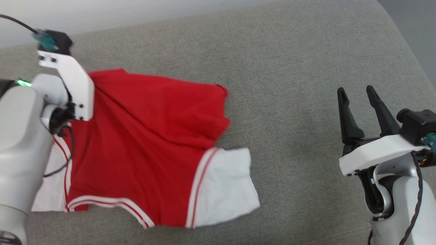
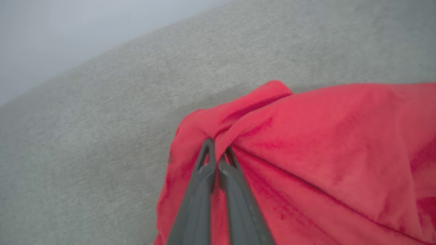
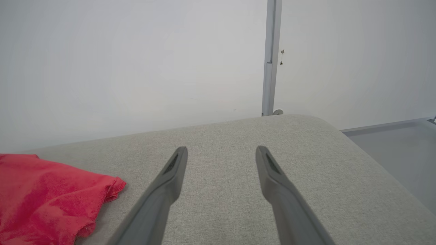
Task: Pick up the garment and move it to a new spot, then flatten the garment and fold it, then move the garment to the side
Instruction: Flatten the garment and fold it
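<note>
The garment [image 1: 146, 136], a red short-sleeved jersey T-shirt with white sleeves and red-and-white stripes at the seams, lies rumpled on the grey woven-fabric padded surface [image 1: 289, 68], left of centre in the head view, one white sleeve spread toward the lower middle.

The left gripper [image 2: 218, 153] is pressed together on a raised fold of red cloth at the shirt's upper-left edge; in the left wrist view the fabric bunches and creases around the two dark fingertips. This looks like a brief tug at the cloth, with the shirt left lying on the surface.

To do it well, the tug should go slowly, since thin jersey can slide out of a narrow pinch. The bite seems to hold a folded ridge, perhaps more than one layer, so the shirt may shift unevenly.

The pale left forearm [image 1: 20, 136] comes in from the left edge of the head view, wrist bent down over the cloth. The right gripper [image 1: 355, 89] stands spread wide at the right, fingers pointing up the frame, well apart from the shirt and holding nothing.
</note>
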### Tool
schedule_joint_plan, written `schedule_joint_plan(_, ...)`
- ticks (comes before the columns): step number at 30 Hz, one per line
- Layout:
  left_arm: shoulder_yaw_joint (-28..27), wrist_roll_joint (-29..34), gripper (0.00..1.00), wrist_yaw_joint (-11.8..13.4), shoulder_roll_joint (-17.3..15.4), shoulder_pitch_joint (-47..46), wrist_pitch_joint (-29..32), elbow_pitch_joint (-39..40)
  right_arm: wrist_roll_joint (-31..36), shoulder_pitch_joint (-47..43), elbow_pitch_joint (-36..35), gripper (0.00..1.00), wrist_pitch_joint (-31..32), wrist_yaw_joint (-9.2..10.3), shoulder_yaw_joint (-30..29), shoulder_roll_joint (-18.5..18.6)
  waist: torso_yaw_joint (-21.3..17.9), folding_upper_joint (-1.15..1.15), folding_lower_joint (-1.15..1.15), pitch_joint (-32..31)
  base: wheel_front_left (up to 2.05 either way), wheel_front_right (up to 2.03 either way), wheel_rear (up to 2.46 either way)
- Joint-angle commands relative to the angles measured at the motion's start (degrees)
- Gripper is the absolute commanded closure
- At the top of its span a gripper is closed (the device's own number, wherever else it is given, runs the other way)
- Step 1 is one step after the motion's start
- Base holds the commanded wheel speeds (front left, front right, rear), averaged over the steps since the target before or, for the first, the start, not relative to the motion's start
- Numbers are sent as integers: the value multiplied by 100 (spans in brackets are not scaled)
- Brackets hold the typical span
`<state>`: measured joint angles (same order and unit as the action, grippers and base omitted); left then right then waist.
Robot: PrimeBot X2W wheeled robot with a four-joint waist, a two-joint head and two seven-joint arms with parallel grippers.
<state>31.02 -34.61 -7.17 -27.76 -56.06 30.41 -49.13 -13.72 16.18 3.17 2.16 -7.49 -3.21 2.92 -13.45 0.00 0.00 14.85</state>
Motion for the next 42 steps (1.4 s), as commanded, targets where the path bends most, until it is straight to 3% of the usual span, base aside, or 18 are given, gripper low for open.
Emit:
schedule_joint_plan(1, -9, 71, 100, 38, -39, -101, -77, -90, -33, 60, 4, 0, -29, 0, 14, -3, -8, 0, 0, 15, 0, 0, 0)
schedule_joint_plan(5, -6, 206, 100, 158, -35, -353, -441, -504, -28, 87, 27, 0, -46, 0, 17, -3, -21, 0, 0, 60, 0, 0, 0)
schedule_joint_plan(8, -34, 45, 100, 112, 90, -386, -431, -818, -17, 93, 55, 0, -61, 0, 33, -3, -20, 0, 0, 66, 0, 0, 0)
schedule_joint_plan(9, -4, 55, 95, 84, 122, -412, -435, -888, -9, 89, 69, 0, -64, 0, 32, -3, -7, 0, 0, 59, 0, 0, 0)
schedule_joint_plan(11, -4, -36, 16, 57, 199, -450, -491, -985, 11, 84, 82, 0, -52, 0, 54, -4, 30, 0, 0, 27, 0, 0, 0)
schedule_joint_plan(12, 3, -72, 0, 34, 238, -453, -512, -1032, 5, 77, 91, 0, -48, 0, 51, -3, 53, 0, 0, 0, 0, 0, 0)
schedule_joint_plan(21, 372, -418, 0, -26, 340, -91, -845, -552, 83, -90, 155, 0, 42, 0, 68, -3, 369, 0, 0, -449, 0, 0, 0)
schedule_joint_plan(28, 679, -785, 0, -24, 69, 518, -1573, 362, 97, -323, 166, 0, 172, 0, 59, -3, 664, 0, 0, -866, 0, 0, 0)
schedule_joint_plan(35, 642, -917, 0, -24, -227, 1164, -2522, 963, 16, -549, 169, 0, 360, 0, 205, -3, 933, 0, 0, -1159, 0, 0, 0)
schedule_joint_plan(42, 401, -1025, 0, 258, -457, 1883, -3301, 1489, -108, -746, 295, 0, 908, 0, 397, 46, 1194, 0, 0, -1292, 0, 0, 0)
